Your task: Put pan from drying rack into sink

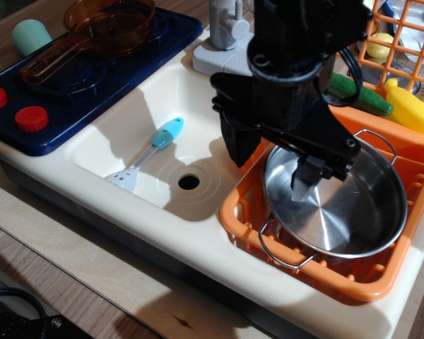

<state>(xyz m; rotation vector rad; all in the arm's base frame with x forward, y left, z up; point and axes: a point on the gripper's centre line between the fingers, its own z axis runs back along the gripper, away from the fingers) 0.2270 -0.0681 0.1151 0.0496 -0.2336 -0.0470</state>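
The shiny steel pan with wire loop handles lies in the orange drying rack at the right. The cream-white sink with a round drain hole sits to its left. My black gripper is open and straddles the pan's left rim: one finger hangs outside it, over the rack's left wall, and the other finger points down inside the pan. I cannot tell whether either finger touches the rim.
A spatula with a blue handle lies in the sink. A grey faucet stands behind it. A navy stovetop with a brown pan lies at the left. An orange wire crate, a cucumber and a banana are at the back right.
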